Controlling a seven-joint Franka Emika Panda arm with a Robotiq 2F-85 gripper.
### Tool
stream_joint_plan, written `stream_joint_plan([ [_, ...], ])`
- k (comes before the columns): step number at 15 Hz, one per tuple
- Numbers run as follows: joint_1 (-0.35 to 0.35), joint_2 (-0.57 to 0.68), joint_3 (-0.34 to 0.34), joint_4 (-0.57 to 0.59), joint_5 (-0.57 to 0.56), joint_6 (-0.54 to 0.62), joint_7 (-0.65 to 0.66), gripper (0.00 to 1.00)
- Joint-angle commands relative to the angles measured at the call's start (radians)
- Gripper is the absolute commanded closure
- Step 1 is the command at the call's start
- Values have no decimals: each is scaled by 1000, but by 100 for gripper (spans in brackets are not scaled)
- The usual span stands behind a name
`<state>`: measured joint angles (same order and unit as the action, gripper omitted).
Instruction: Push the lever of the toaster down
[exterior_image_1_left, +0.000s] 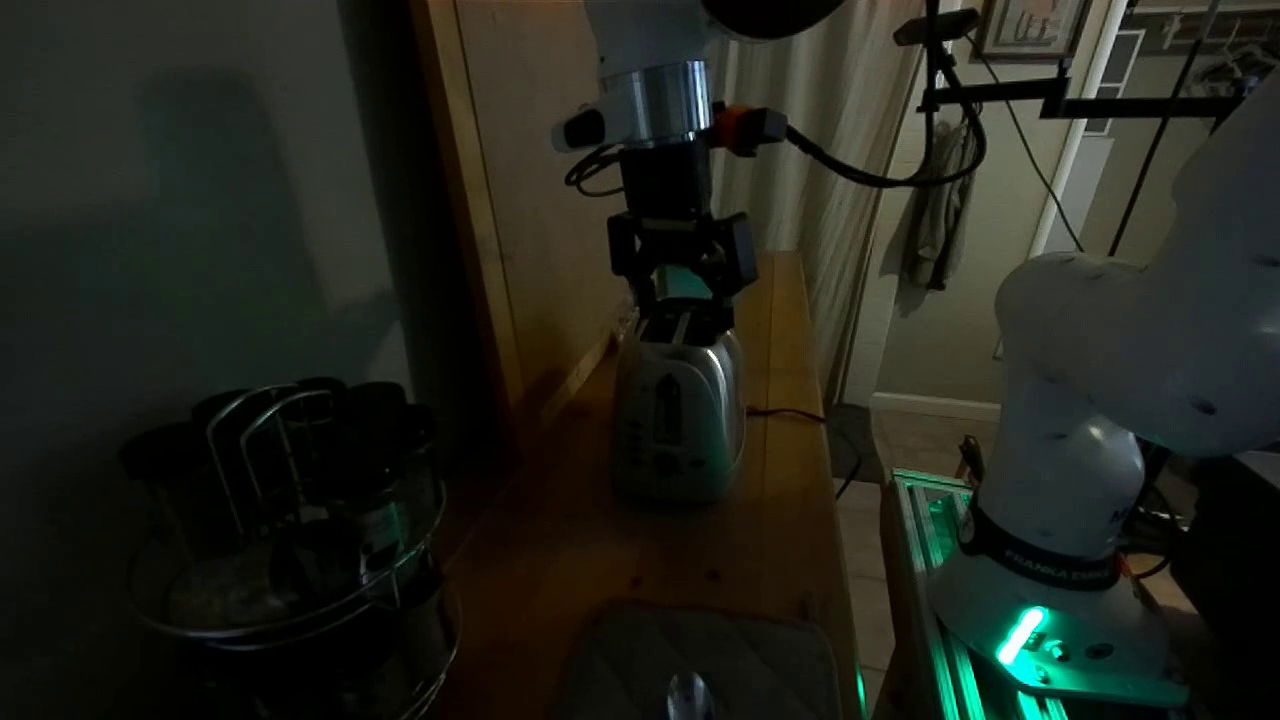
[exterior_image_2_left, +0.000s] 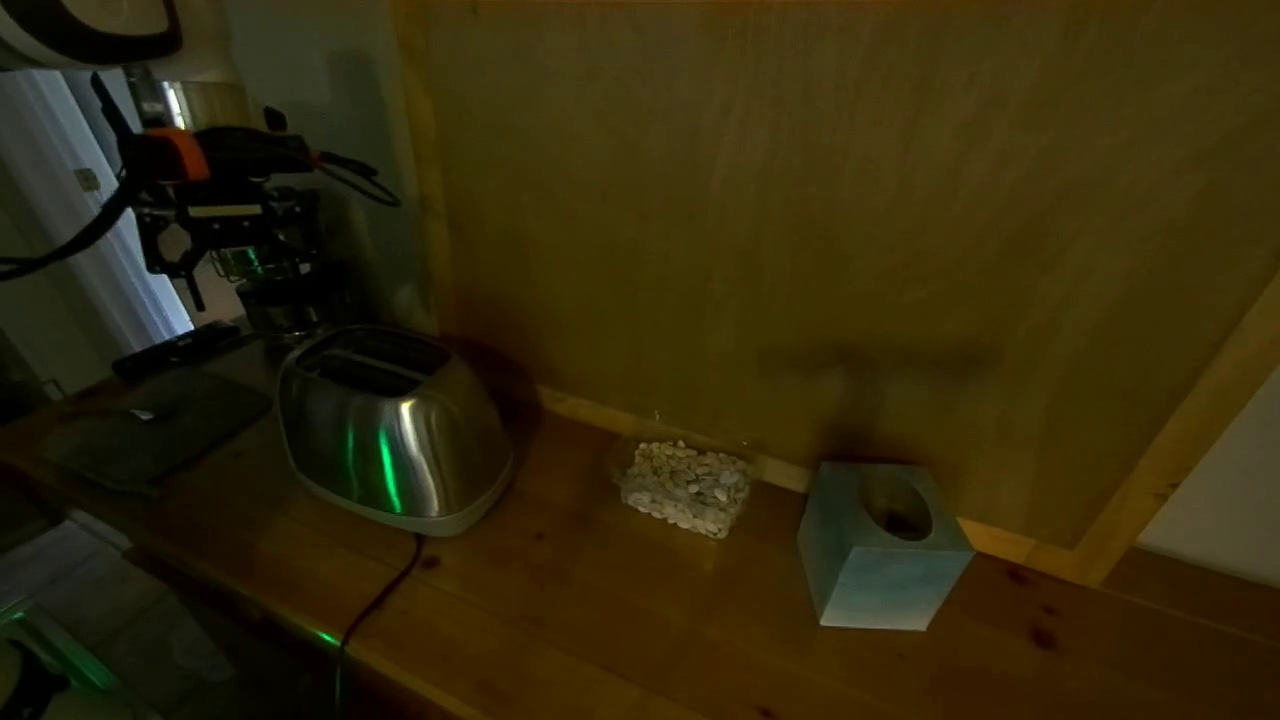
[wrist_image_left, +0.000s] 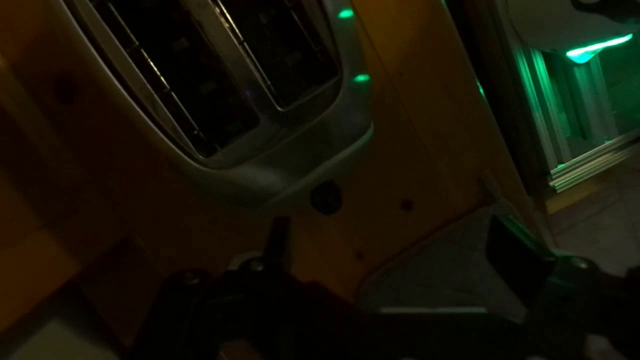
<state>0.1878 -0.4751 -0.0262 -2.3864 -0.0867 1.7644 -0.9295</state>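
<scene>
Wrist view, claw (wrist_image_left: 390, 225) pointing down, spread wide, near toaster (wrist_image_left: 242, 70)

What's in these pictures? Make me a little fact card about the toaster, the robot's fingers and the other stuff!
Toaster: silver, upright on the wooden table, two slots on top
Cord: comes from the toaster's bottom, goes over the table's edge
Lever: too dark to tell if up or down
Fingers: apart, nothing between them, clear of the toaster
Other things: blue box, pale pebble-like bits, gray mat with a shiny spoon
Light: dim, green glow at the robot's base
</scene>
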Motion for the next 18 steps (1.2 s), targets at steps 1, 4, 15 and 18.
stream_joint_plan([
  [1, -6, 2, 7, 2, -1, -1, -15, 0],
  [4, -6, 4, 6, 2, -4, -1, -29, 0],
  [15, 51, -92, -18, -140, 16, 170, -400, 62],
  [18, 43, -81, -14, -164, 2, 183, -449, 83],
])
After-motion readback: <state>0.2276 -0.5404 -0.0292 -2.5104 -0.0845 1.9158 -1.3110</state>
